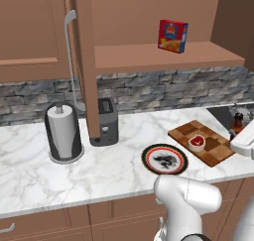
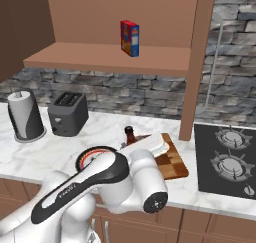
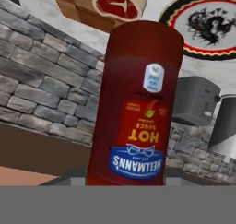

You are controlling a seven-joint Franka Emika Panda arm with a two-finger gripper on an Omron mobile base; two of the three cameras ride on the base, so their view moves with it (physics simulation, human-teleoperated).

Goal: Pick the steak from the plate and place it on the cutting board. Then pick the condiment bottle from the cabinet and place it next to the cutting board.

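Hand view, upside down: the bottle (image 3: 136,103) stands tall through the centre of the frame, its hot sauce label inverted, its upper end sunk between my fingers at the bottom edge, my jaws clenched on it. Above it, at the top of the frame, the steak (image 3: 119,4) lies on the board (image 3: 73,8); the plate (image 3: 207,25) shows at the upper right, bare. A grey toaster (image 3: 196,103) sits at the right, against the stone wall.

Left base view: the steak (image 1: 196,143) rests on the board (image 1: 211,148) at the right of centre, the plate (image 1: 164,159) just beside the board toward the lower left. The bottle (image 1: 237,124) peeks in at the right edge, by the board's far end, above my white hand. A paper towel roll (image 1: 63,133) and the toaster (image 1: 105,121) stand at the left; a red and yellow box (image 1: 173,35) sits on the cabinet (image 1: 163,56) shelf, upper centre.

Right base view: my own arm blocks most of the plate (image 2: 92,155) and board (image 2: 172,162). The bottle (image 2: 130,135) pokes up behind my hand, centre frame. A cooktop (image 2: 227,159) lies at the right.
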